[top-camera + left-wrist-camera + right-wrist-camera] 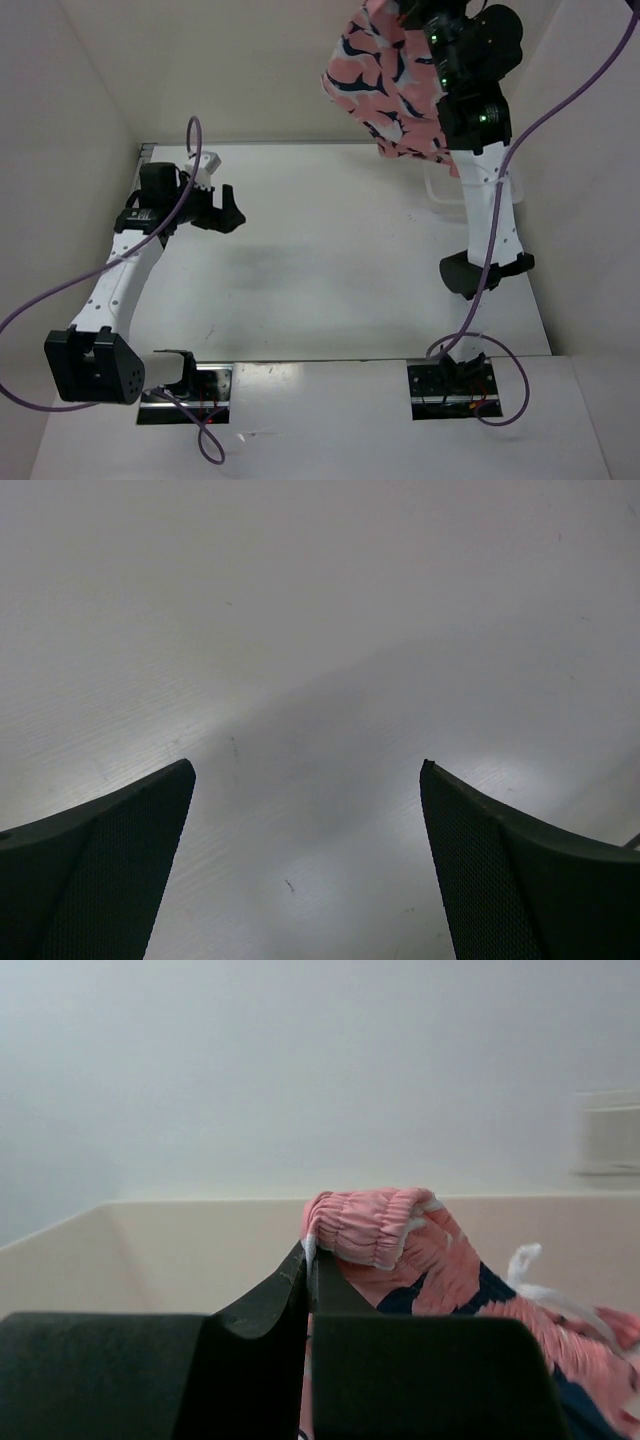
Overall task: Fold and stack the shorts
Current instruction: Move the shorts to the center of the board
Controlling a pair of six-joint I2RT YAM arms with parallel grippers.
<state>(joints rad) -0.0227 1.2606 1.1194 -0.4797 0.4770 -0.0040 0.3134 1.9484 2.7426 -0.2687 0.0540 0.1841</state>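
The salmon-pink shorts with navy and white shapes hang in the air at the top right, well above the table. My right gripper is shut on their elastic waistband, which bunches over my closed fingertips in the right wrist view, with a white drawstring dangling beside. My left gripper is open and empty, well above the bare table at the left; its two fingers stand wide apart over the white surface in the left wrist view.
A white basket stands at the far right of the table, mostly hidden behind my right arm. White walls enclose the table on the left, back and right. Purple cables loop off both arms.
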